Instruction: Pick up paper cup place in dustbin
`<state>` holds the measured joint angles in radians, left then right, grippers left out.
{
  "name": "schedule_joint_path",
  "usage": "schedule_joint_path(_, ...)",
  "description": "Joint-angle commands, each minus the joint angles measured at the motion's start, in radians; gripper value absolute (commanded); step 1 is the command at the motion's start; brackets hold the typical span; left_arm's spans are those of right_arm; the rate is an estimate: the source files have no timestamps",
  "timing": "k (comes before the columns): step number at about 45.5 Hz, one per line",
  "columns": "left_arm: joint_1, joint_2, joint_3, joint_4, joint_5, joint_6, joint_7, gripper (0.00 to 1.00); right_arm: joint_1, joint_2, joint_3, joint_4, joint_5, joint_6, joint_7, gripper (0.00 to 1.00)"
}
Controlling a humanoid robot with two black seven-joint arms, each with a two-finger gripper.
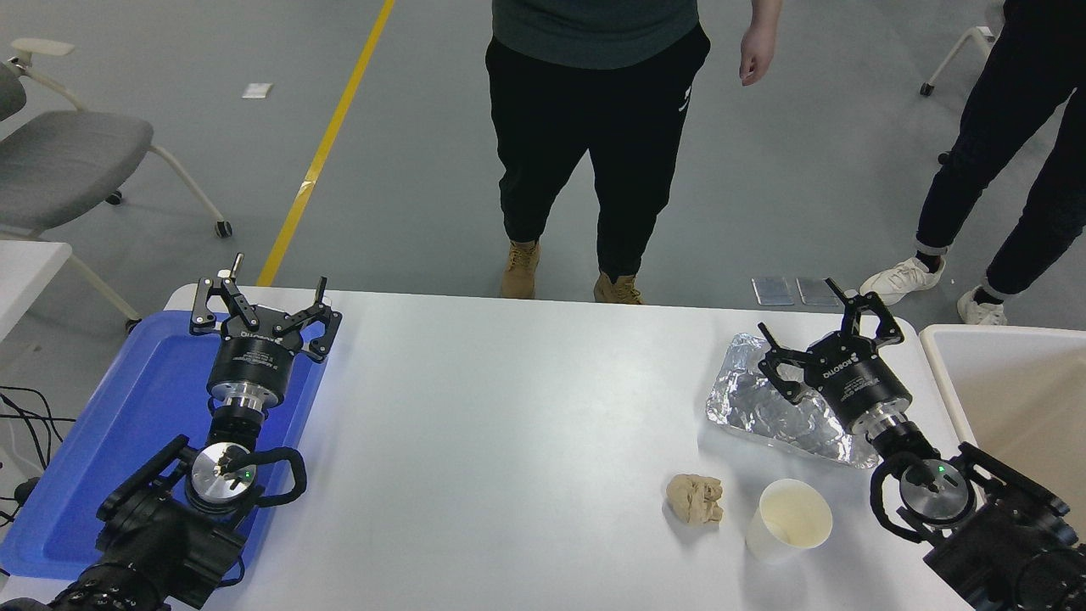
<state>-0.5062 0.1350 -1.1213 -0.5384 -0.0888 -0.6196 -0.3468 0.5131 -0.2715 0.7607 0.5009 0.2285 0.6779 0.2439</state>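
Note:
A small white paper cup (787, 519) with a cream inside stands upright near the table's front right. The cream-white dustbin (942, 373) sits just past the table's right edge, only partly in view. My right gripper (821, 327) hangs open over the foil tray, well behind the cup and holding nothing. At the lower left, my left gripper (259, 299) is parked open above the blue tray.
A crumpled beige paper wad (695, 498) lies just left of the cup. A crinkled silver foil tray (768, 407) sits behind the cup, and a blue flat tray (136, 407) lies at the left. Two people stand at the far side.

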Motion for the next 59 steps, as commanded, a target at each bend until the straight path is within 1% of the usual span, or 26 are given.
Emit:
schedule_joint_path(1, 0.0, 0.0, 0.0, 0.0, 0.003, 0.001, 0.0, 1.0, 0.001, 0.0, -0.001, 0.002, 0.0, -0.001, 0.0, 1.0)
schedule_joint_path(29, 0.0, 0.0, 0.0, 0.0, 0.0, 0.0, 0.0, 1.0, 0.007, 0.003, -0.001, 0.018, -0.001, -0.005, 0.0, 1.0)
schedule_joint_path(37, 0.0, 0.0, 0.0, 0.0, 0.0, 0.0, 0.0, 1.0, 0.027, -0.02, -0.004, 0.027, -0.006, -0.008, 0.0, 1.0)
schedule_joint_path(41, 0.0, 0.0, 0.0, 0.0, 0.0, 0.0, 0.0, 1.0, 0.034, -0.08, -0.012, 0.071, -0.044, -0.009, -0.002, 1.0)
schedule_joint_path(45, 0.0, 0.0, 0.0, 0.0, 0.0, 0.0, 0.0, 1.0, 0.038, -0.135, -0.014, 0.134, -0.055, -0.031, -0.002, 1.0)
schedule_joint_path(48, 0.0, 0.0, 0.0, 0.0, 0.0, 0.0, 0.0, 1.0, 0.031, -0.205, -0.024, 0.214, -0.073, -0.052, -0.002, 1.0)
schedule_joint_path(53, 0.0, 0.0, -0.002, 0.0, 0.0, 0.0, 0.0, 1.0, 0.034, -0.241, -0.037, 0.286, -0.135, -0.093, -0.002, 1.0)
schedule_joint_path(59, 0.0, 0.0, 0.0, 0.0, 0.001, 0.0, 0.0, 1.0, 0.042, -0.308, -0.038, 0.396, -0.195, -0.158, -0.005, 1.0)
